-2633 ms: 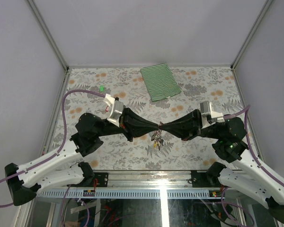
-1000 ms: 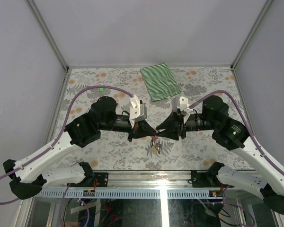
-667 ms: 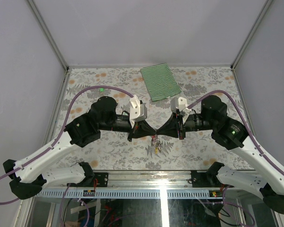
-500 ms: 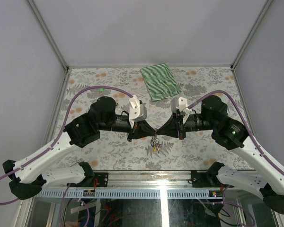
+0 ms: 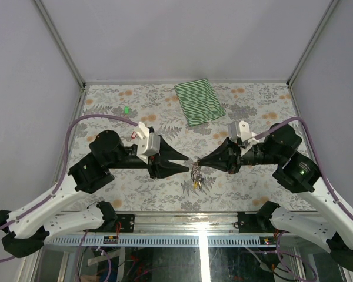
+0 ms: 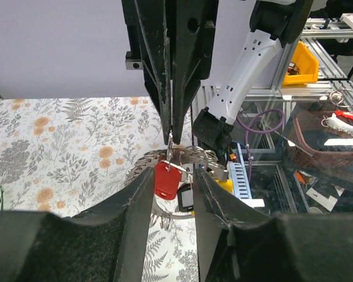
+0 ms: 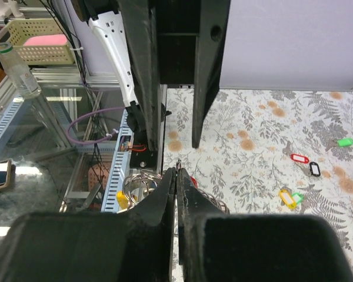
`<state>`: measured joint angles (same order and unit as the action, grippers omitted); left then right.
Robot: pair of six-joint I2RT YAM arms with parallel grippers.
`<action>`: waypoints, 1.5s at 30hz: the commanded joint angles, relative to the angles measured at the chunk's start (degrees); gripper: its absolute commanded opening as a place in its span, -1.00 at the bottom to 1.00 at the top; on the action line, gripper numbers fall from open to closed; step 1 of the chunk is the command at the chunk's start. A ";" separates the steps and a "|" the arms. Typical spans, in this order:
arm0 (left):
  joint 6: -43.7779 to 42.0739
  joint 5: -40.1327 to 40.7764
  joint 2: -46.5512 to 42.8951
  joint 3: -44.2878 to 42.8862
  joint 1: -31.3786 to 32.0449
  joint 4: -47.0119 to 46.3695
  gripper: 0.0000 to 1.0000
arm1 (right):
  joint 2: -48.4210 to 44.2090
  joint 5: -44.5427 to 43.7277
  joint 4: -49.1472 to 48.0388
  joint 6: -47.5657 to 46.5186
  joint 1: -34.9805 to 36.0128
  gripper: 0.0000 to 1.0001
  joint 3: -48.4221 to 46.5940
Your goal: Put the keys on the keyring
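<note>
Progress roughly midway, at a guess. Loose on bench point(image 5: 253, 200) at left, not yet threaded: green-tagged key point(image 5: 126, 109), other loose keys point(image 7: 299, 157). Left pincer point(image 5: 187, 163) narrowly parted, empty. Keyring point(image 5: 196, 170) mid-air at centre, tagged keys point(image 6: 166, 179) dangling, pinched in shut right pincer point(image 5: 200, 163). Off-bench, cream basket point(image 7: 32, 41), something pink inside.

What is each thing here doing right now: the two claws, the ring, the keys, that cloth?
left gripper: open, holding nothing
right gripper: shut on the keyring
keyring: dangling from the right gripper's tips
red-tagged key: hanging with the keyring
green-tagged key: lying loose on the table
cloth: folded, lying flat
</note>
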<state>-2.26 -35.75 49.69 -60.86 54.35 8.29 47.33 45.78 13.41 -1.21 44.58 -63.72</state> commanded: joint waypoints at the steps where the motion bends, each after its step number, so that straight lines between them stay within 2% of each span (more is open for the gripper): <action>1: 2.92 -0.91 0.38 1.68 0.26 -8.26 -0.32 | -1.39 2.21 -8.07 2.94 -0.13 -1.00 0.06; 15: 2.96 -0.71 0.85 1.47 0.27 -9.48 -0.36 | -1.01 3.43 -9.91 4.16 -0.11 -1.00 0.47; 26: 3.05 -2.52 2.05 1.06 0.26 -9.61 -0.60 | -0.99 3.51 -10.00 4.20 -0.17 -1.00 0.63; 34: 2.88 -2.35 1.66 1.19 0.28 -9.53 -0.98 | -1.39 3.21 -10.20 4.18 -0.12 -1.00 0.53; 40: 2.70 -1.40 0.80 1.42 0.26 -9.42 -1.00 | -2.45 2.03 -11.83 5.08 -0.18 -1.00 1.11; 45: 2.70 -0.91 0.04 1.86 0.25 -9.42 -1.00 | -3.91 1.12 -17.23 8.41 -0.15 -1.00 3.43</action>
<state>0.40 -37.65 51.20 -59.31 54.35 2.13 45.76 47.42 5.10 3.68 44.58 -61.30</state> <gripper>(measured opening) 0.010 0.010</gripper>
